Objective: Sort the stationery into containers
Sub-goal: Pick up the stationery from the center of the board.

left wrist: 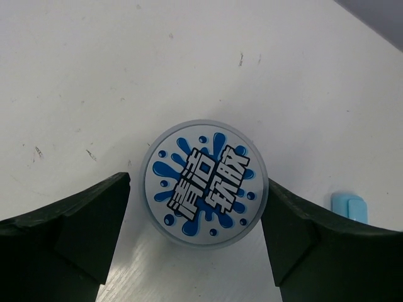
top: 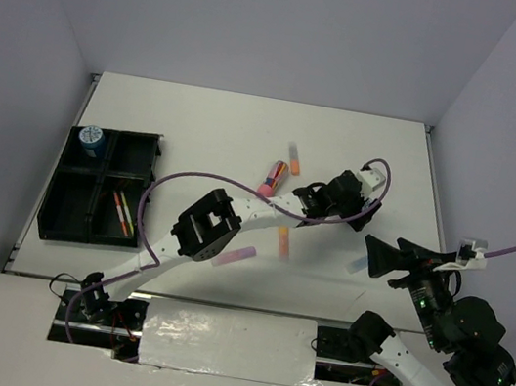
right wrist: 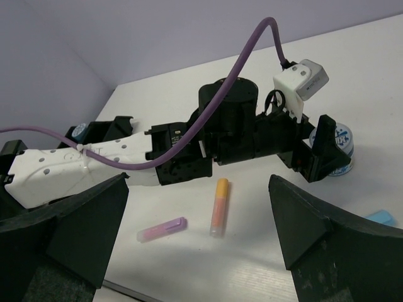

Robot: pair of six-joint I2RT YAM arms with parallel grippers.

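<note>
A round blue-white patterned tub (left wrist: 206, 184) lies flat on the white table between the fingers of my left gripper (left wrist: 198, 233). That gripper is open; its right finger (left wrist: 296, 233) is almost at the tub's rim and a gap shows on the left side. A second such tub (top: 92, 138) sits in the far-left compartment of the black organiser tray (top: 49, 208), and thin pens (top: 119, 212) lie in another compartment. My right gripper (right wrist: 198, 239) hovers open and empty to the right of an orange stick (right wrist: 220, 204) and a lilac stick (right wrist: 162, 229).
A light-blue stick (left wrist: 349, 206) lies just right of the left gripper. A pink-orange highlighter (top: 274, 176) and another short stick (top: 295, 157) lie at mid-table. The left arm (top: 235, 214) stretches across the table from the tray side. Walls close in the table.
</note>
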